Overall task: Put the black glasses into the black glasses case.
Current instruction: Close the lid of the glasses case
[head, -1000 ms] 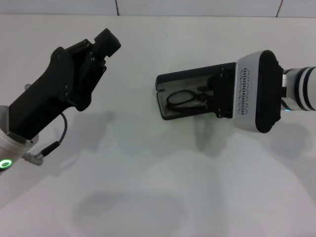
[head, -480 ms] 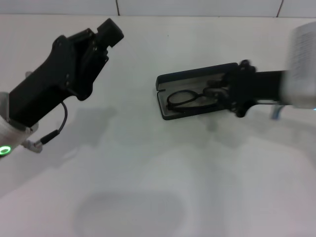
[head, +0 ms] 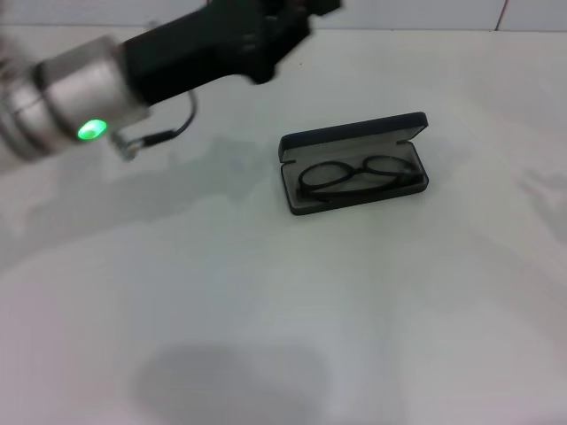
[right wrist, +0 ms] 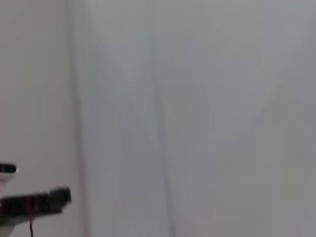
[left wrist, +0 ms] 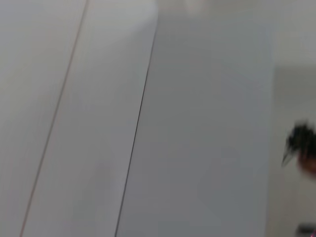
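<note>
One pair of black glasses [head: 359, 174] lies inside the open black glasses case [head: 353, 142], lenses side by side on the greyish lining, the lid standing up along the far edge. The case rests on the white surface [head: 354, 310], right of centre in the head view. The left hand [head: 266, 27] reaches across the far left of the surface, well apart from the case; I cannot tell how its fingers stand. The right hand is out of sight.

Bright, even light; soft shadows, motion-blurred wrist views.
</note>
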Controlling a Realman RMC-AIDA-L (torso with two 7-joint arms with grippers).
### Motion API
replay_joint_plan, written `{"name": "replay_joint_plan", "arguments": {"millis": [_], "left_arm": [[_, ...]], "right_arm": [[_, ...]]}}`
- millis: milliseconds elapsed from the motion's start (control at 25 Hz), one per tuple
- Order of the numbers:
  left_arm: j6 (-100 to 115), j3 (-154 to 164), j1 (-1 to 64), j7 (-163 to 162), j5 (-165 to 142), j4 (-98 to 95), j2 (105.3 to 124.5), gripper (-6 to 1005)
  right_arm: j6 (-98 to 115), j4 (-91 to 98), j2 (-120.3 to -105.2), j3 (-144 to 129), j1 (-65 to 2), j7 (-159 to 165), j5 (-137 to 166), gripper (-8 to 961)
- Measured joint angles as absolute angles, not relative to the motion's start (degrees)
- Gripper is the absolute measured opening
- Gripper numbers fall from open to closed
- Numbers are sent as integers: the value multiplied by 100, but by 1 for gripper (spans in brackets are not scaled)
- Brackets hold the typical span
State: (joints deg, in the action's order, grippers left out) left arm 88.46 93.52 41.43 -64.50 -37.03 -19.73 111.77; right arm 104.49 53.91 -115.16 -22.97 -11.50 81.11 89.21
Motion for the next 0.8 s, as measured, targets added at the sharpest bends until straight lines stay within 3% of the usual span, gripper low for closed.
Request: {"name": "replay_joint_plan", "arguments": {"millis": [200, 360, 600, 800], "left_arm": [[7287, 9353, 5211, -7470, -5106, -1976, 11087, 102], [6097, 9352, 5783, -8049, -6164, -1977, 11229, 123], [5128, 9352, 5942, -8422, -6922, -1978, 11460, 140], [4976, 9352, 5889, -8520, -7141, -1958, 11545, 150]], "right_arm": [[10671, 5093, -11512, -1597, -1016, 7978, 9451, 199], [10747, 4816, -11507, -1568, -928, 7848, 9630, 203], [10736, 4460, -11501, -1583, -946, 7640, 9797, 209], [10676, 4434, -11514, -1620, -1047, 7603, 9939, 214]]}}
